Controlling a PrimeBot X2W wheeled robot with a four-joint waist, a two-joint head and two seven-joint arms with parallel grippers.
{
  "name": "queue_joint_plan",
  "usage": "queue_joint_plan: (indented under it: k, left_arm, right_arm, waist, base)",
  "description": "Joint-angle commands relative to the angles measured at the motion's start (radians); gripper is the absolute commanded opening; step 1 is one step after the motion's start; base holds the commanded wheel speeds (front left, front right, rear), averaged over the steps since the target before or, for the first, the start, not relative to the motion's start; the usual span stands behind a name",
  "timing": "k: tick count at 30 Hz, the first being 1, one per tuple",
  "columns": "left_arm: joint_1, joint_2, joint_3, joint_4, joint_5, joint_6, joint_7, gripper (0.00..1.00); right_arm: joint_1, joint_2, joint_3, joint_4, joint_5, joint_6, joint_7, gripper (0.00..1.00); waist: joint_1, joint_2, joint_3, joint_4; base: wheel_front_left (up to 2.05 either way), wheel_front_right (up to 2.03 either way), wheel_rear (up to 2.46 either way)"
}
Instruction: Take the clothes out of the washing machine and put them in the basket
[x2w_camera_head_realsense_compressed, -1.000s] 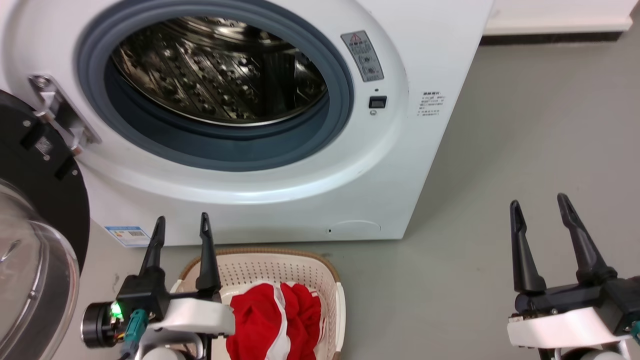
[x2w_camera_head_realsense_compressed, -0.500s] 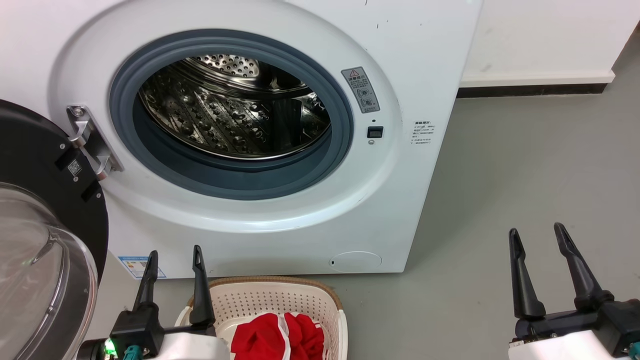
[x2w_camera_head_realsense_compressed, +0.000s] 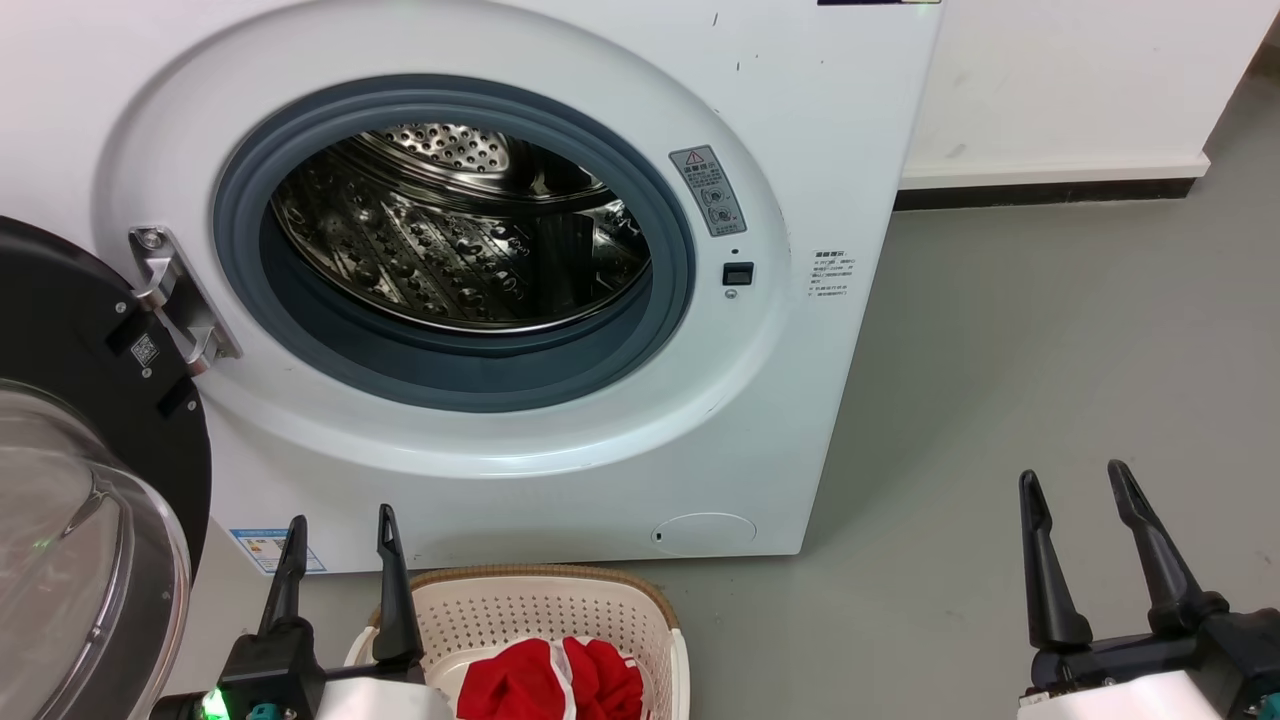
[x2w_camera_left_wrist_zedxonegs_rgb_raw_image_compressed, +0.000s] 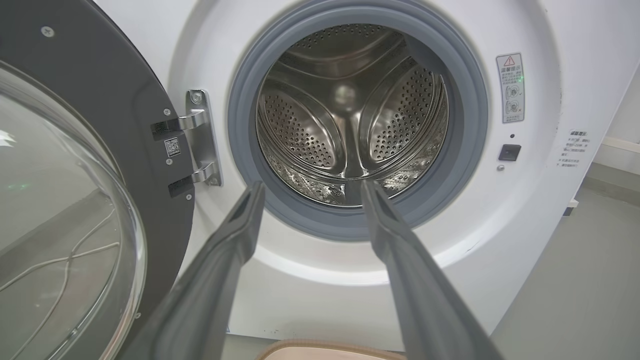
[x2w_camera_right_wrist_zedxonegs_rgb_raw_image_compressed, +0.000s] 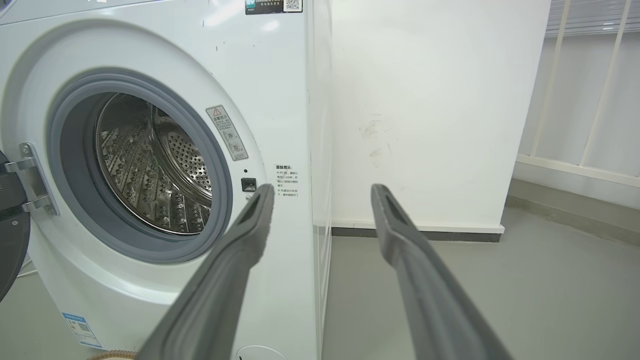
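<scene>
Two grippers rise from the bottom edge of the head view, in front of a white front-loading washing machine (x2w_camera_head_realsense_compressed: 780, 420). The left gripper (x2w_camera_head_realsense_compressed: 340, 518) stands at the lower left, its two long dark fingers (x2w_camera_head_realsense_compressed: 397, 600) spread apart with nothing between them. The right gripper (x2w_camera_head_realsense_compressed: 1073, 474) stands at the lower right over grey floor (x2w_camera_head_realsense_compressed: 1050, 330), well clear of the machine, its fingers (x2w_camera_head_realsense_compressed: 1042, 570) likewise parted and holding nothing.

The washing machine's door (x2w_camera_head_realsense_compressed: 60, 300), a black frame around bulging clear glass, hangs wide open at the left on a metal hinge (x2w_camera_head_realsense_compressed: 175, 300). A grey rubber seal (x2w_camera_head_realsense_compressed: 680, 300) rings the round opening, and inside it the perforated steel drum (x2w_camera_head_realsense_compressed: 450, 250) shows its shiny ribs.

On the floor just in front of the machine, beside the left gripper, sits the basket (x2w_camera_head_realsense_compressed: 540, 573), cream plastic with perforated walls and a brown rim. The clothes (x2w_camera_head_realsense_compressed: 540, 685), bright red fabric with a strip of white trim, lie bunched inside the basket, partly cut off by the bottom edge of the view.

From the left wrist view, the parted fingers point at the drum opening, with the basket rim just below them. From the right wrist view, the parted fingers point past the machine's right side toward a white wall (x2w_camera_right_wrist_zedxonegs_rgb_raw_image_compressed: 425, 100).
</scene>
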Motion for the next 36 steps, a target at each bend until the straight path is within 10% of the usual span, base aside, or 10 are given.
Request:
queue_joint_plan:
  k: [1, 9, 10, 36]
  left_arm:
    - [0.010, -0.002, 0.001, -0.003, 0.005, 0.002, -0.002, 1.00]
    - [0.008, -0.002, 0.007, 0.006, 0.014, 0.003, -0.002, 1.00]
    - [0.001, 0.000, 0.006, 0.005, 0.010, 0.002, 0.000, 0.00]
    - [-0.054, 0.023, 0.014, 0.093, -0.454, -0.071, 0.083, 0.00]
  right_arm:
    - [0.012, 0.001, 0.001, 0.003, 0.000, -0.001, -0.002, 1.00]
    - [0.011, 0.001, 0.003, 0.005, 0.004, -0.001, -0.002, 1.00]
    - [0.001, 0.000, 0.003, 0.003, 0.003, 0.000, 0.000, 0.00]
    - [-0.065, -0.027, 0.013, 0.122, 0.476, 0.000, 0.079, 0.00]
  waist:
    - [0.0000, -0.0001, -0.001, -0.001]
    - [0.0000, -0.0001, -0.004, -0.006]
    - [0.0000, -0.0001, -0.004, -0.006]
    - [0.0000, -0.0001, -0.002, 0.006]
  base:
    - [0.00, 0.00, 0.00]
    - [0.00, 0.00, 0.00]
    - [0.00, 0.00, 0.00]
    - [0.00, 0.00, 0.00]
